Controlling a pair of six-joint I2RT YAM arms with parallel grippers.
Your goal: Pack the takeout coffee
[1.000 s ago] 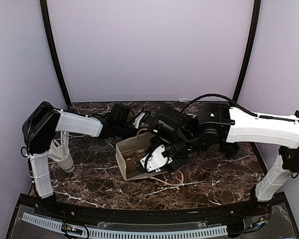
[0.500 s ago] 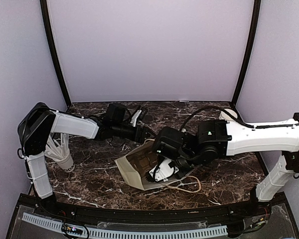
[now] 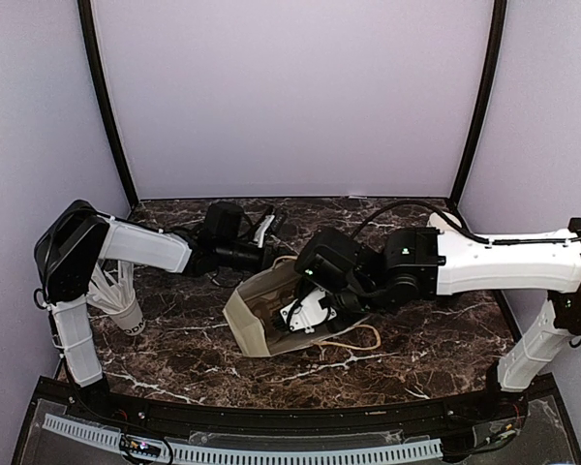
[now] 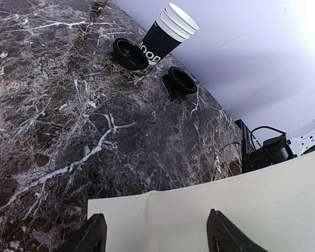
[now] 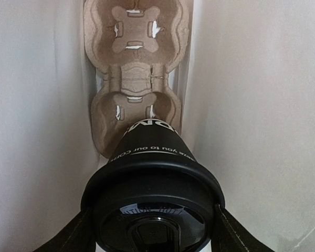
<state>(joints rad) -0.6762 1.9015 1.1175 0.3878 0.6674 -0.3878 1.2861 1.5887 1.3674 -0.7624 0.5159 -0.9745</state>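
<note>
My right gripper is shut on a takeout coffee cup, black-walled with white lettering and a round black lid; a finger presses on each side of the lid. The cup hangs inside the cream paper bag, its base just above the near hole of the tan pulp tray that lies on the bag's bottom. The far hole holds nothing. My left gripper is open at the bag's back rim, the paper wall lying flat behind its two spread fingers.
A stack of black cups and two loose black lids sit near the right wall. A white cup of wrapped sticks stands at the left. The bag's handles trail on the marble table.
The right wrist dropped into the bag with the cup, and the bag tilted and slid a little on the table. The left gripper stayed at the bag's rim.
</note>
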